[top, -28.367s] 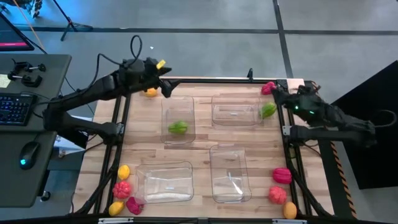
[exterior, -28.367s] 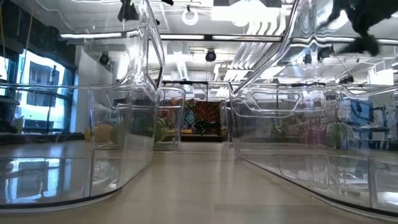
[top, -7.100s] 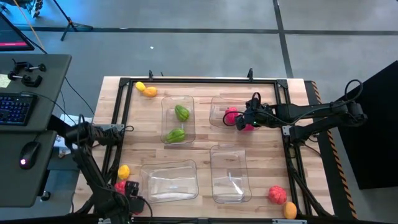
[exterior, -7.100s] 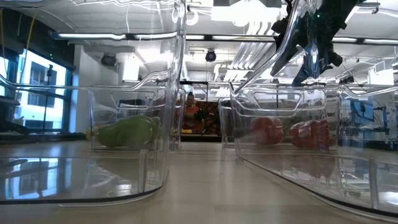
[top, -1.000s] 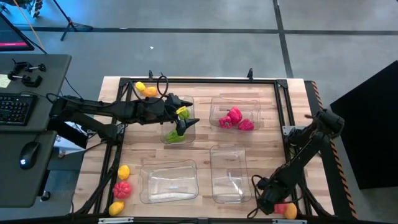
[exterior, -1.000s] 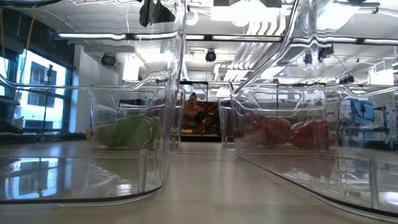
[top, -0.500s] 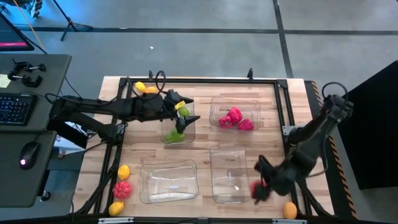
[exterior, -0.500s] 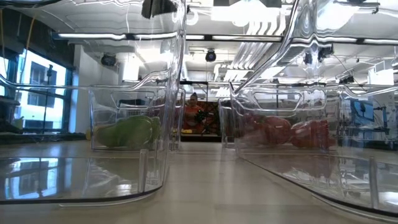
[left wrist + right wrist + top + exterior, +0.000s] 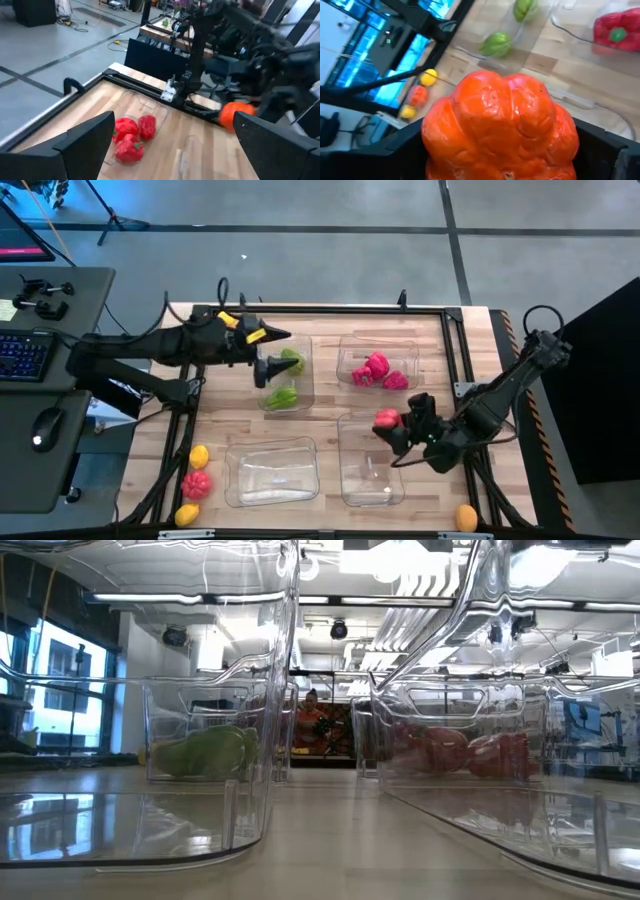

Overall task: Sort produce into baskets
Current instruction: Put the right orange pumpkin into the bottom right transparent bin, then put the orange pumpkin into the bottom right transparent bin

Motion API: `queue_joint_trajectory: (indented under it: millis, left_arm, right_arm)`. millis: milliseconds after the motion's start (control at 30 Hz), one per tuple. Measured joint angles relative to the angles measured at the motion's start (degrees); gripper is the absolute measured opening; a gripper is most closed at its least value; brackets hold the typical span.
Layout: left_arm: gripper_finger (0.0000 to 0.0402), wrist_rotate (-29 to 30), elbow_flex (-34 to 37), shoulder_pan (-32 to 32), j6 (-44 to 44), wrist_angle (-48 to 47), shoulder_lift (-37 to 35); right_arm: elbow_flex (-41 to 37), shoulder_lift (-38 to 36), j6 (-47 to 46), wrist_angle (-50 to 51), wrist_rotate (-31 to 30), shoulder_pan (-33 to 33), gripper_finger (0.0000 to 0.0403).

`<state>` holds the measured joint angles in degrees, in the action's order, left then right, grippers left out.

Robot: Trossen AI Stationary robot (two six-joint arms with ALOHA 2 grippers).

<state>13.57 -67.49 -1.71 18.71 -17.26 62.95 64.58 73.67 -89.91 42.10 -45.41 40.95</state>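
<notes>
Lobed red-orange toy tomato (image 9: 501,125), apparently light, stiff and slick, sits across its widest girth in the right gripper (image 9: 392,427); left gripper (image 9: 268,352) gapes empty.

A wooden plank table (image 9: 325,405) edged by a black frame (image 9: 320,310) is seen carrying four clear baskets: two at the far side (image 9: 287,372) (image 9: 377,360) and two at the near side (image 9: 270,472) (image 9: 371,460). Directly on the wood, loose produce is found at the near left corner, namely a yellow piece (image 9: 199,456), a red one (image 9: 197,485) and another yellow one (image 9: 186,514). An orange piece (image 9: 465,517) is seen at the near right corner.
</notes>
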Motion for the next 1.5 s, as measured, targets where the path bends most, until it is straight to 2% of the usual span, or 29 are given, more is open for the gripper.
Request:
queue_joint_trajectory:
  millis: [167,300,400,533,667,800,1000,1167,1300,1500]
  left_arm:
    - [0.0394,-2.57,4.34,-2.38,1.23,5.41,-2.06]
    - [0.0394,-2.32,7.02,-3.99,5.13,8.26,-2.23]
    - [0.0394,-0.30,7.19,-4.91,6.73,8.67,-1.76]
    - [0.0394,2.28,7.24,-5.47,7.52,8.73,-1.51]
    - [0.0394,3.42,7.24,-5.49,8.12,10.79,-1.58]
    - [0.0394,5.24,7.24,-5.48,8.94,12.46,-1.58]
    - [0.0394,8.04,7.24,-5.45,11.78,12.75,-1.58]
    - [0.0394,9.10,7.21,-6.43,17.44,12.07,-1.22]
    - [0.0394,10.20,7.17,-10.51,23.20,6.31,0.21]
    - [0.0394,6.47,7.15,-24.10,45.19,-17.57,2.25]
  right_arm:
    - [-0.77,2.41,0.13,0.62,4.72,-3.00,0.0355]
    - [-0.79,4.58,2.80,2.47,3.79,-6.02,0.0355]
    - [-0.79,6.31,3.01,2.47,5.57,-7.93,0.0355]
    - [-0.81,9.06,4.18,1.98,12.52,-9.84,0.0355]
    - [-0.81,12.39,10.64,-1.33,19.68,-10.36,0.0360]
    - [-0.81,14.95,17.55,-5.64,25.76,-10.61,0.0391]
    - [-0.83,15.80,23.11,-5.99,27.66,-11.17,0.0396]
    - [-0.83,13.53,29.55,-8.89,28.80,-11.34,0.0396]
    - [-0.83,11.14,34.74,-12.35,27.85,-11.30,0.0397]
    - [-0.81,9.66,29.96,-12.55,28.52,-11.30,0.0397]
